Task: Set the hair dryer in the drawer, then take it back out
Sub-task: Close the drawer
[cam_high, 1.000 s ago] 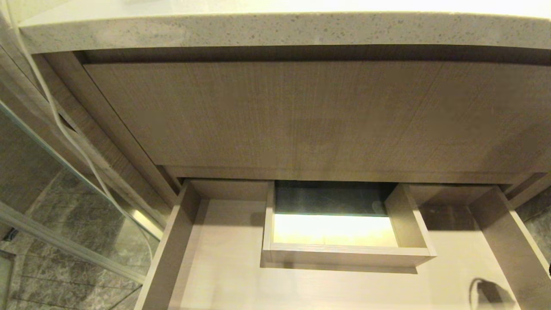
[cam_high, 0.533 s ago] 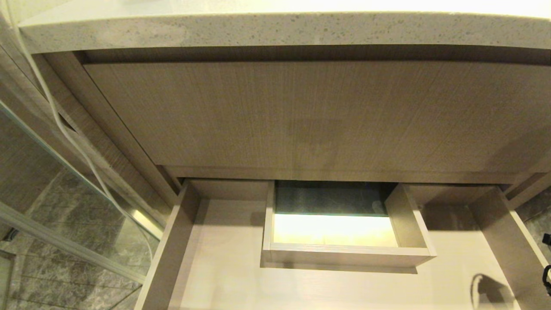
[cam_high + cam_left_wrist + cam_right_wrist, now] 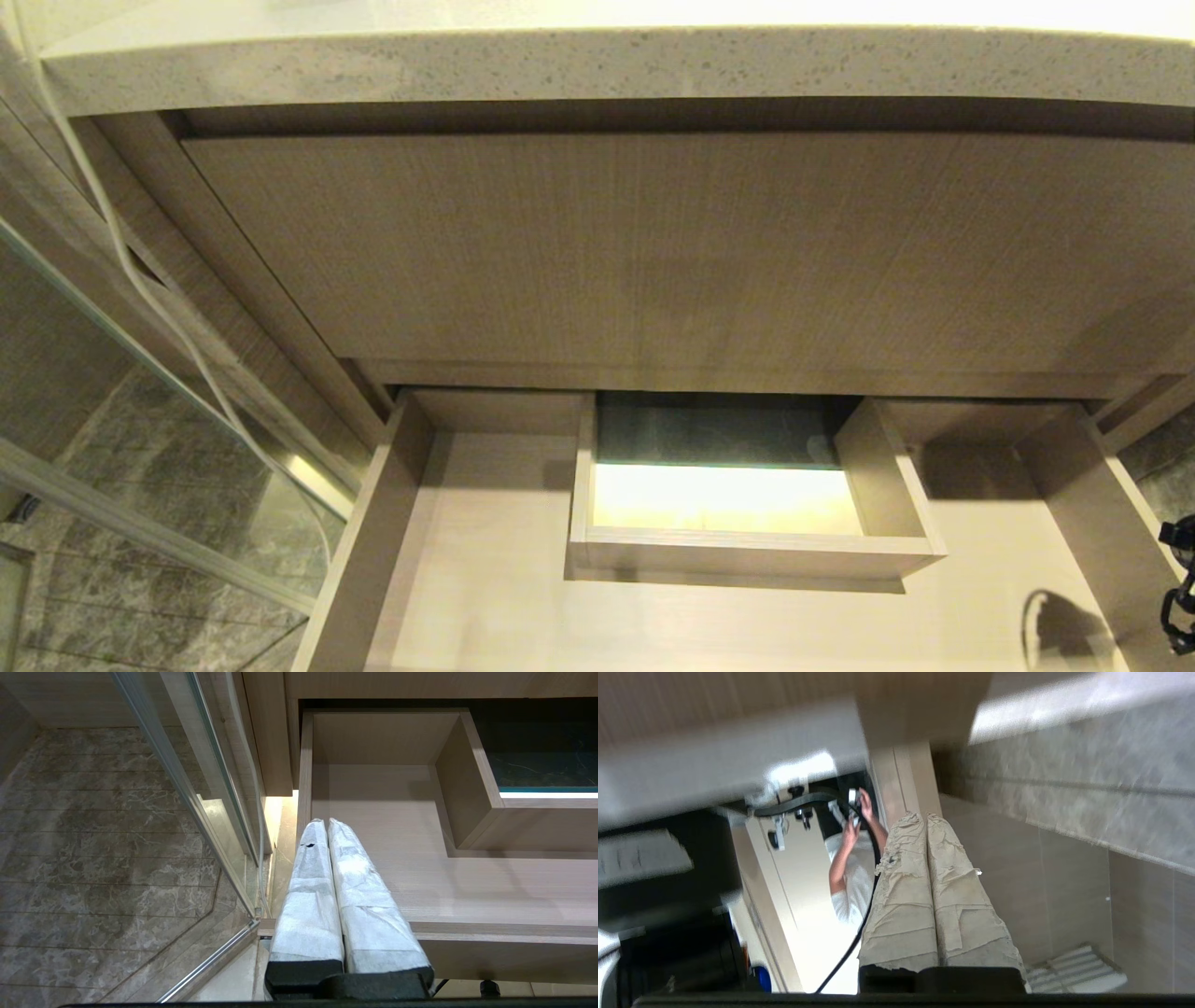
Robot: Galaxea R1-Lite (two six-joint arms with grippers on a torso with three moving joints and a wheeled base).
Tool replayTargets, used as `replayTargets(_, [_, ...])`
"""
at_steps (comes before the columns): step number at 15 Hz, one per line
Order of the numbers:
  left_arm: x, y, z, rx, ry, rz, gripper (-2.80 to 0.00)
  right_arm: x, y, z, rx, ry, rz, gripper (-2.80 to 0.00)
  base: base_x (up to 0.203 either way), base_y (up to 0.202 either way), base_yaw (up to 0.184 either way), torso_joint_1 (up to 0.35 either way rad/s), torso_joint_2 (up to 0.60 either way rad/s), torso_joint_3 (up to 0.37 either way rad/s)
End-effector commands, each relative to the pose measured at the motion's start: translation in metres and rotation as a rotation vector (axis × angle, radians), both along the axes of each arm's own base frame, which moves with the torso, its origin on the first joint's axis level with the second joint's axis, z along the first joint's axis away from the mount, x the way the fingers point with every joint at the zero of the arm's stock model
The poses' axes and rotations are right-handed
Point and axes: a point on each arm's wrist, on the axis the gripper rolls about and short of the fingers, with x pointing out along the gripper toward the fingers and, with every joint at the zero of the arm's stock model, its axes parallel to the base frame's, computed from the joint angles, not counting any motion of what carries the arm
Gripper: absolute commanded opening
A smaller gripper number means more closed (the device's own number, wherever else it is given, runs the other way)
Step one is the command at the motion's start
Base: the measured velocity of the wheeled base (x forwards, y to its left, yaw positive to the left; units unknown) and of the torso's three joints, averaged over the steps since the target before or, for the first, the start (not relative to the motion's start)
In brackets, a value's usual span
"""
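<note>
Black grippers (image 3: 327,823), tape-wrapped jaws

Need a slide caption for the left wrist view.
Left gripper, fingers shut and empty, over the open, empty drawer beside its boxed cut-out.

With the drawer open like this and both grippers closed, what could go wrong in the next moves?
1. The drawer is pulled out, and the right gripper, shut and empty, shows only at the head view's right edge beside the drawer's side wall; a careless swing could hit that wall.
2. The hair dryer is in no view, so a reach now would be blind.
3. The left gripper, shut, sits over the drawer's front corner and could catch on it.
</note>
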Motion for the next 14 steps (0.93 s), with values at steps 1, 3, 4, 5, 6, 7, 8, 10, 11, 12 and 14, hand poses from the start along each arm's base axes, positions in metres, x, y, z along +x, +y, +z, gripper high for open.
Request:
replayTargets(1, [0.000, 0.000, 0.000, 0.000, 0.001, 0.000, -2.80, 0.003, -0.002, -0.009, 0.007, 0.010, 0.006, -2.80, 0.000, 0.000, 0.000, 0.000, 0.00, 0.000])
replayTargets(3, [0.000, 0.000, 0.000, 0.000, 0.001, 0.000, -2.80, 0.005, -0.003, -0.015, 0.012, 0.018, 0.006, -2.80, 0.000, 0.000, 0.000, 0.000, 0.00, 0.000])
replayTargets(4, [0.000, 0.000, 0.000, 0.000, 0.001, 0.000, -2.80, 0.006, -0.004, -0.017, 0.011, 0.017, 0.005, -2.80, 0.000, 0.000, 0.000, 0.000, 0.00, 0.000])
replayTargets(5, [0.000, 0.000, 0.000, 0.000, 0.001, 0.000, -2.80, 0.007, -0.005, -0.019, 0.007, 0.010, 0.006, -2.80, 0.000, 0.000, 0.000, 0.000, 0.00, 0.000])
replayTargets(6, [0.000, 0.000, 0.000, 0.000, 0.001, 0.000, -2.80, 0.008, -0.005, -0.020, 0.000, -0.001, 0.007, -2.80, 0.000, 0.000, 0.000, 0.000, 0.00, 0.000])
replayTargets(7, [0.000, 0.000, 0.000, 0.000, -0.001, 0.000, -2.80, 0.009, -0.006, -0.020, -0.007, -0.012, 0.007, -2.80, 0.000, 0.000, 0.000, 0.000, 0.00, 0.000])
replayTargets(8, [0.000, 0.000, 0.000, 0.000, 0.000, 0.000, -2.80, 0.010, -0.006, -0.021, -0.012, -0.019, 0.007, -2.80, 0.000, 0.000, 0.000, 0.000, 0.00, 0.000])
replayTargets(10, [0.000, 0.000, 0.000, 0.000, 0.001, 0.000, -2.80, 0.012, -0.008, -0.022, -0.033, -0.049, 0.006, -2.80, 0.000, 0.000, 0.000, 0.000, 0.00, 0.000])
replayTargets(11, [0.000, 0.000, 0.000, 0.000, 0.001, 0.000, -2.80, 0.014, -0.009, -0.022, -0.049, -0.071, 0.005, -2.80, 0.000, 0.000, 0.000, 0.000, 0.00, 0.000])
replayTargets(12, [0.000, 0.000, 0.000, 0.000, 0.001, 0.000, -2.80, 0.015, -0.009, -0.022, -0.059, -0.088, 0.004, -2.80, 0.000, 0.000, 0.000, 0.000, 0.00, 0.000])
replayTargets(14, [0.000, 0.000, 0.000, 0.000, 0.001, 0.000, -2.80, 0.015, -0.010, -0.020, -0.069, -0.104, 0.003, -2.80, 0.000, 0.000, 0.000, 0.000, 0.00, 0.000])
